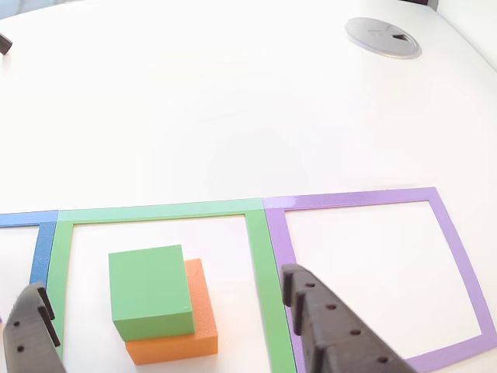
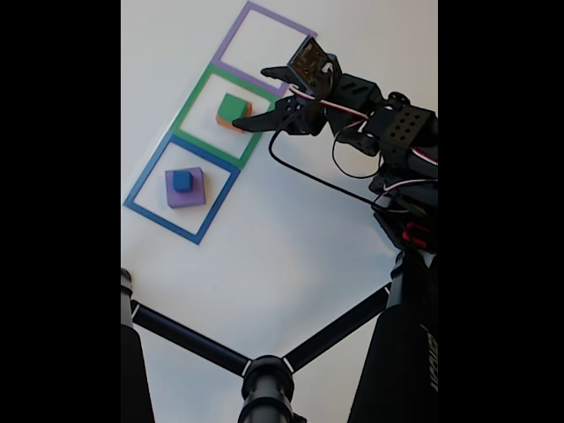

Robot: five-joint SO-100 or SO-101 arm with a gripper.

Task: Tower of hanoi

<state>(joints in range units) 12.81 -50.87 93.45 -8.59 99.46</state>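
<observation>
The green block (image 1: 151,291) sits on the orange block (image 1: 200,326) inside the green tape square (image 1: 261,256). It looks light, rigid and matte; its flat opposite sides suit the wide-open, empty hand (image 1: 167,315).

Green block (image 1: 150,289) sat on orange block (image 1: 185,336), both flat, inside green tape square; green shifted toward left edge of orange in other view, orange strip exposed at right and front. Small blue cube (image 2: 181,181) sat centred on wide flat purple block (image 2: 186,189) inside blue tape square in fixed view.
</observation>
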